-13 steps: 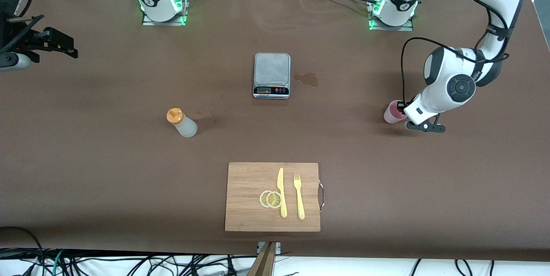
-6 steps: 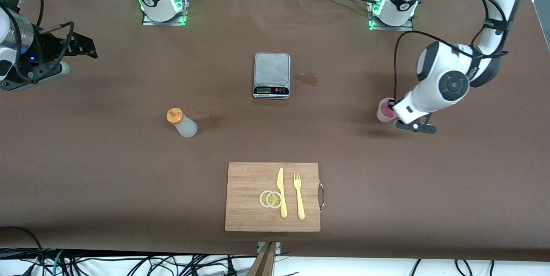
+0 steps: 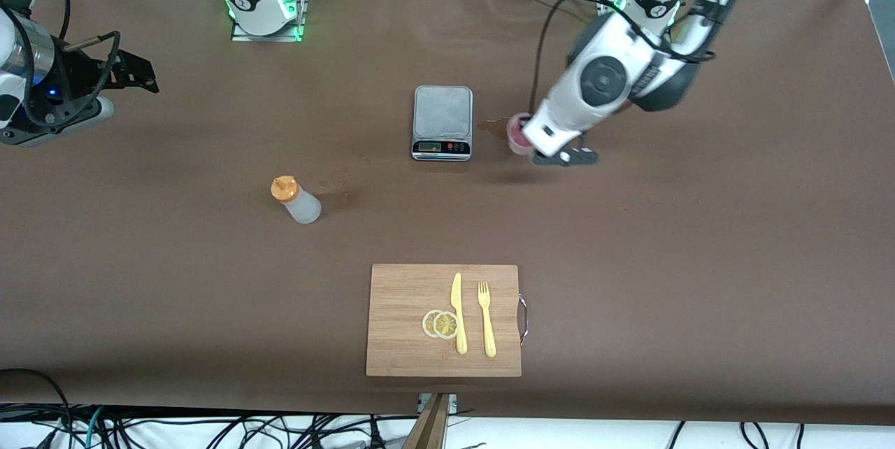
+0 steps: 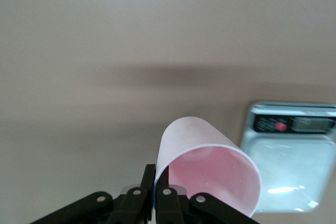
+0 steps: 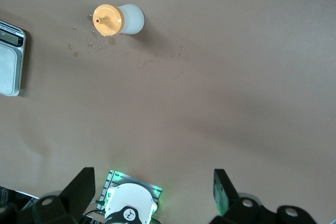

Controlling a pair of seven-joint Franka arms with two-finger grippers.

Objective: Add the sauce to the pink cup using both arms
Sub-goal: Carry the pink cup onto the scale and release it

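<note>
The pink cup (image 3: 518, 133) hangs tilted in the air just beside the grey scale, over a wet stain (image 3: 498, 129). My left gripper (image 3: 529, 144) is shut on its rim; in the left wrist view the fingers (image 4: 156, 181) pinch the cup (image 4: 210, 169) wall, one inside and one outside. The sauce bottle (image 3: 296, 200) with its orange cap stands on the table, nearer the front camera than the scale and toward the right arm's end. My right gripper (image 3: 137, 75) hovers open high over the right arm's end of the table; its wrist view shows the sauce bottle (image 5: 118, 19) far from the gripper (image 5: 153, 184).
A grey kitchen scale (image 3: 442, 122) sits mid-table, seen also in the left wrist view (image 4: 286, 163). A wooden cutting board (image 3: 402, 337) near the front edge carries a yellow knife (image 3: 458, 312), a fork (image 3: 485, 319) and lemon slices (image 3: 440, 324).
The left arm has carried the pink cup from the left arm's end of the table to beside the scale. The right gripper came a little further into view, then held still.
</note>
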